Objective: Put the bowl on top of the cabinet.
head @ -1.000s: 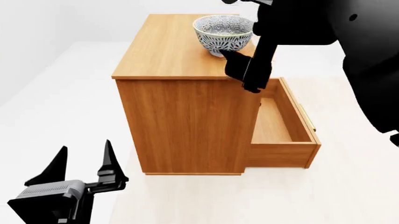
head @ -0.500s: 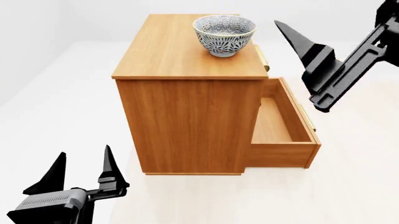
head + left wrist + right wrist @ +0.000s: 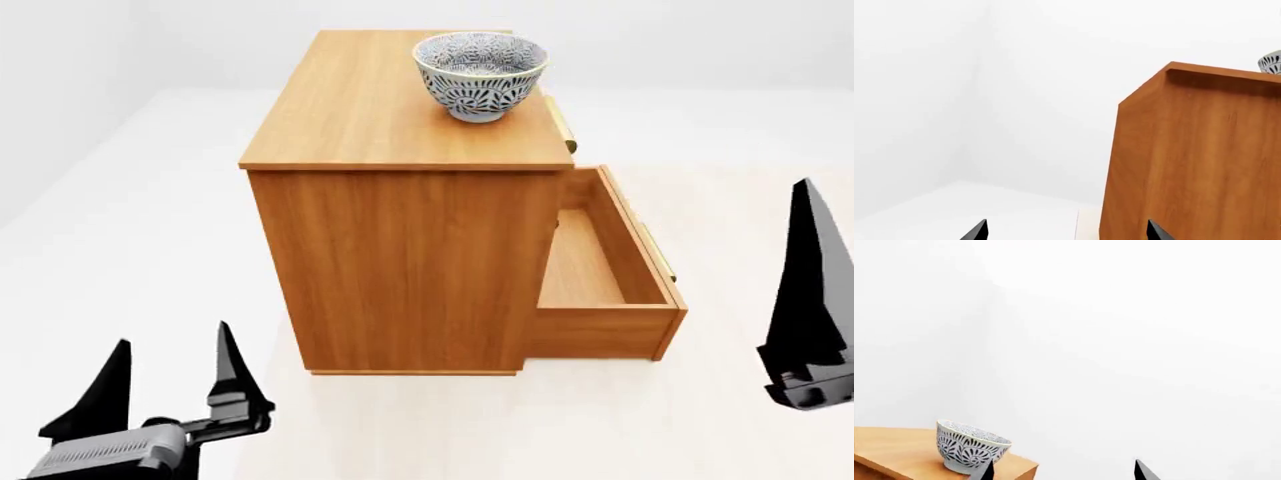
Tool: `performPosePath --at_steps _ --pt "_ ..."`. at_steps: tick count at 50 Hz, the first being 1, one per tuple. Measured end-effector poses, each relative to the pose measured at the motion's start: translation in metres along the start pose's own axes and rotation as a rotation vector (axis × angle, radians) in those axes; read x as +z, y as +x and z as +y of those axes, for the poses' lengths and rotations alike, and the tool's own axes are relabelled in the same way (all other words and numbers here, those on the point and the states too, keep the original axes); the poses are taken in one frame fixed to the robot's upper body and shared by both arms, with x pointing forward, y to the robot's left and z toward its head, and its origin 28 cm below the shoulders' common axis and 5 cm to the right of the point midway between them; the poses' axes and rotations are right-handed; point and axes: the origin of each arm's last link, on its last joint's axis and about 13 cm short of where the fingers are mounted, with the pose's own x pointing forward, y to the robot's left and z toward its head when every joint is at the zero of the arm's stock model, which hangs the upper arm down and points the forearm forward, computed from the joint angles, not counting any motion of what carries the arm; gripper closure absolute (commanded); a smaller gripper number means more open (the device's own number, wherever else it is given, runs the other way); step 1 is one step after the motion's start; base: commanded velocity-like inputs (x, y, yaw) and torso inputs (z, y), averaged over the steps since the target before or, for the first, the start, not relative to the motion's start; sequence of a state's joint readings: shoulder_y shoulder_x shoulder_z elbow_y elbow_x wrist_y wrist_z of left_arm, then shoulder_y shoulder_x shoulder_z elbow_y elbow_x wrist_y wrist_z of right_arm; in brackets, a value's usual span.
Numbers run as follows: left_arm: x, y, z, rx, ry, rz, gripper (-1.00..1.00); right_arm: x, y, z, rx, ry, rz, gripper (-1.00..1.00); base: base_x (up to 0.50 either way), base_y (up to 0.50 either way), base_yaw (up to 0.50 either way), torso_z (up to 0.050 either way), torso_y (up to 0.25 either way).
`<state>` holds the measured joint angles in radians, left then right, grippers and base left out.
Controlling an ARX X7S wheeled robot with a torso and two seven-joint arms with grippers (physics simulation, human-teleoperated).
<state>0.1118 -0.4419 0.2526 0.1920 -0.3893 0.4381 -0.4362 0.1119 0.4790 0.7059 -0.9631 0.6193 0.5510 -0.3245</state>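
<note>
The bowl (image 3: 481, 75) stands upright on the flat top of the cabinet (image 3: 400, 240), close to the cabinet's drawer-front edge and toward the far end of the top. Nothing touches it. In the right wrist view the bowl (image 3: 971, 446) sits squarely on its narrow foot near the corner of the wooden top, rim level. Judged from how things lie, the placing itself looks done, and what remains is only to keep both arms clear of it.

The cabinet's lower drawer (image 3: 607, 270) stands pulled out and holds nothing that can be seen.

The right end effector (image 3: 807, 300) hangs beside the cabinet on the open-drawer side, no lower than the cabinet top and well apart from the bowl. Its fingers are spread in the right wrist view and carry nothing. From it the bowl lies across to the left, over the drawer and above the top edge. The bowl is round, so it has no long axis to line up with.

The left end effector (image 3: 167, 385) is low, near the foot of the cabinet's plain side panel, also released and empty, with its two fingertips apart. In the left wrist view the cabinet (image 3: 1194, 160) rises above it and only a sliver of the bowl (image 3: 1271, 62) shows over the top edge. The right arm appears the nearer of the two to the bowl, though neither is close.
</note>
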Motion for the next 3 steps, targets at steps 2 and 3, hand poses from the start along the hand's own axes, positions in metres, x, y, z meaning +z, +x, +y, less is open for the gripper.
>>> performPosePath --at_steps 2,3 --pt "-0.0002 -0.0009 -0.0007 0.000 0.003 -0.003 -1.00 -0.0083 -0.0093 0.0027 -0.038 0.018 -0.006 -1.00 0.00 0.00 0.00 0.000 0.000" --pt "-0.0002 -0.0012 -0.0011 -0.001 0.005 -0.004 -1.00 -0.0122 -0.0139 0.0040 -0.056 0.025 -0.007 -1.00 0.00 0.00 0.00 0.000 0.000"
